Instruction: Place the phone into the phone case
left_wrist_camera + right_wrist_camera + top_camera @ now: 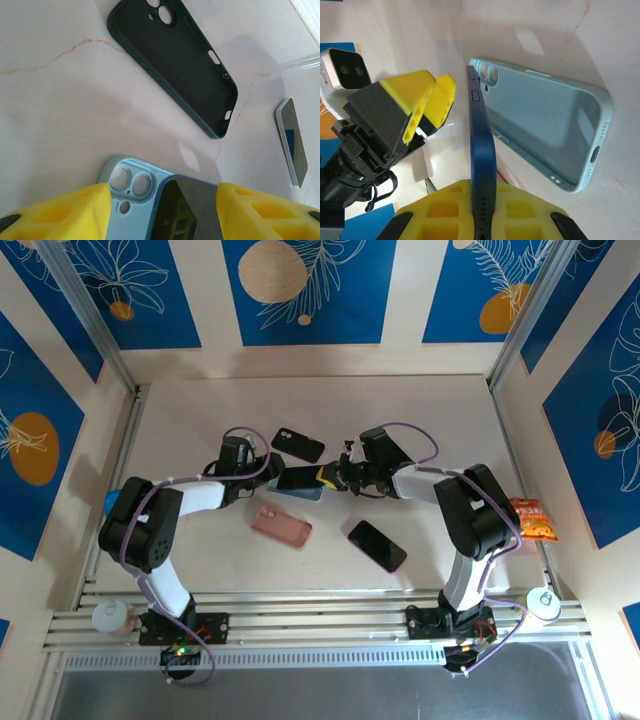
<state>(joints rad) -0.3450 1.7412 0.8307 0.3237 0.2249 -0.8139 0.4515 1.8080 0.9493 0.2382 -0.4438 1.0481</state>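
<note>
Right tool [482,202] is clamped on the dark blue phone [482,145], held on edge just ahead of it, against the pale blue case [545,125] on the surface [75,100]. Left tool [162,197], fingers apart, faces the case's camera end.

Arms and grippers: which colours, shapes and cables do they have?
Left arm and right arm: white links, black joints, pale lilac cables looping alongside. Left gripper and right gripper: blocky bright-yellow fingers with square hollows, on black mounts. A grey camera box sits at the left wrist.
</note>
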